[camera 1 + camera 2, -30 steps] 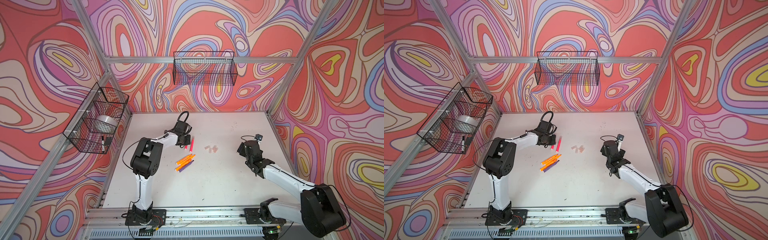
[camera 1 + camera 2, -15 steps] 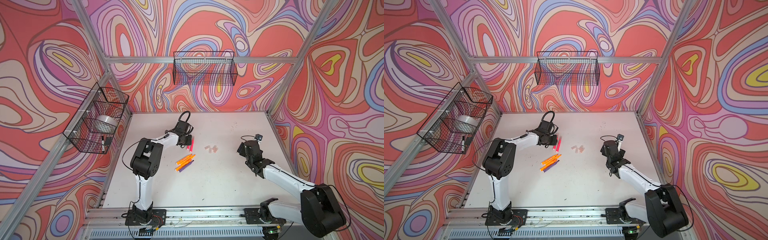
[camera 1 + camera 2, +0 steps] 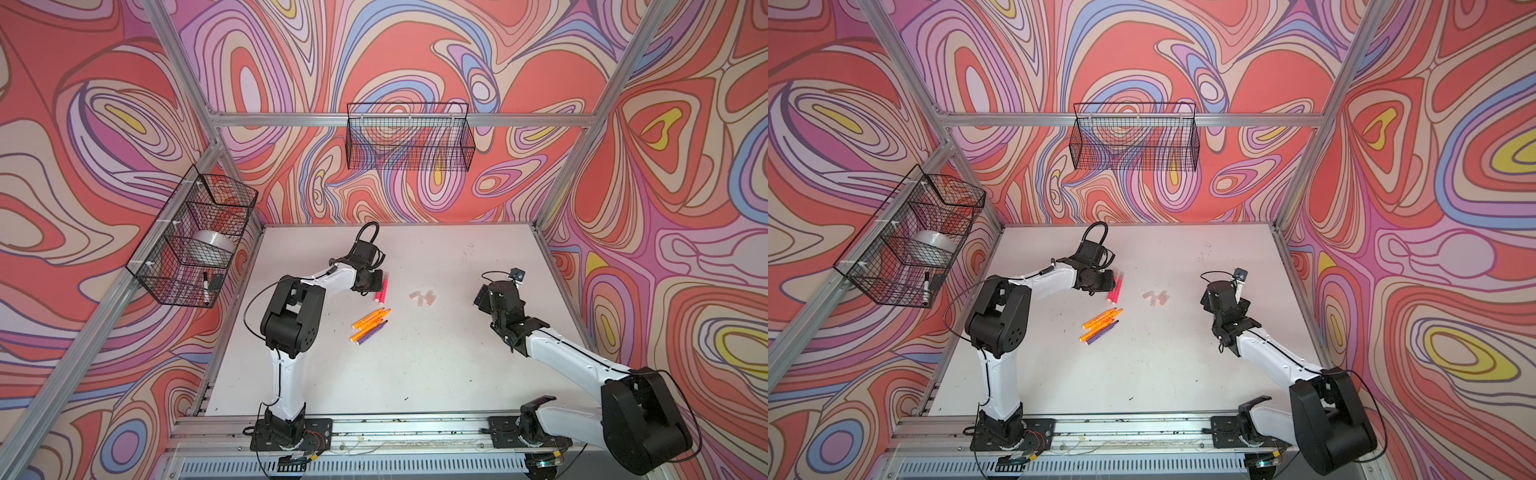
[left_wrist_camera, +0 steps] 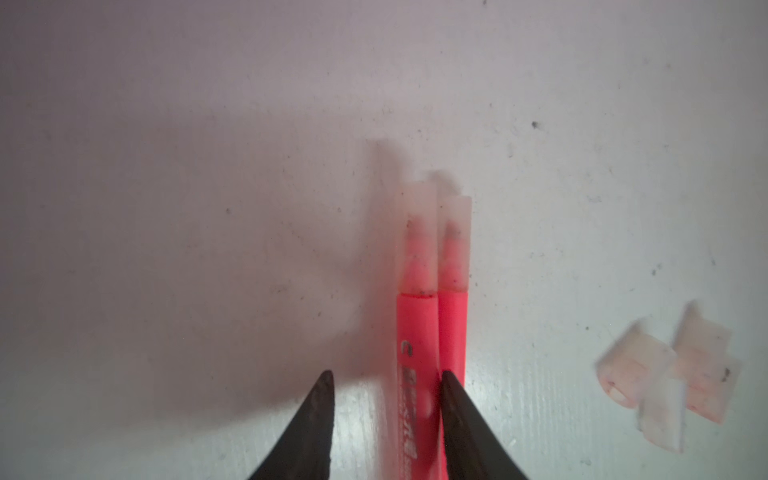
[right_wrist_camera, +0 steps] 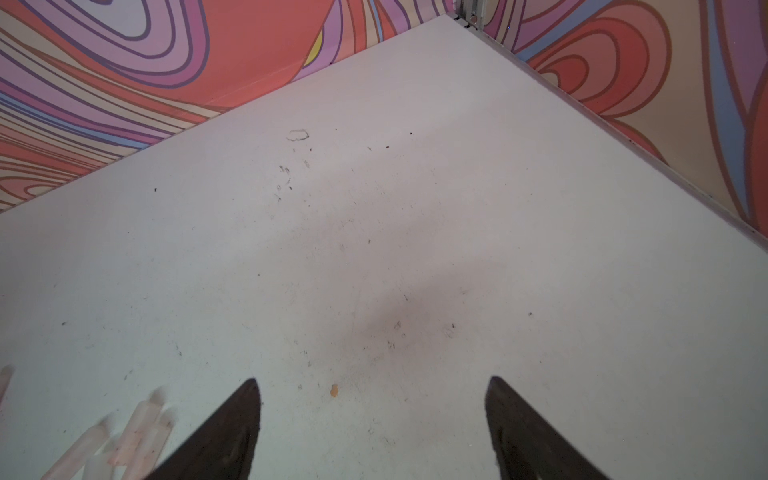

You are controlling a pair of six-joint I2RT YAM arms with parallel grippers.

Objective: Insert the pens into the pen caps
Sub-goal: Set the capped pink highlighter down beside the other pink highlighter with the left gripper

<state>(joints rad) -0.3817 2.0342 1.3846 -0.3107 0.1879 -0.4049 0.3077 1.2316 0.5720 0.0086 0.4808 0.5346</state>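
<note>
Inside swirl-patterned walls (image 3: 415, 62), on the white tabletop (image 3: 415, 374), two pink-red pens (image 4: 432, 332) lie side by side, tips seated in their fitted caps (image 4: 436, 241), apparently set aside as finished. The left gripper (image 4: 386, 374) hovers over them, jaws parted and clamping nothing. Three orange pens (image 3: 372, 319), a purple pen (image 3: 372, 335) and the loose caps (image 3: 422, 298) wait nearby. The right gripper (image 5: 374, 379), spread wide and empty, stands near those caps.

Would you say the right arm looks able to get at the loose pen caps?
Probably yes: the right hand is open, close beside the loose caps, with only bare table between them.
</note>
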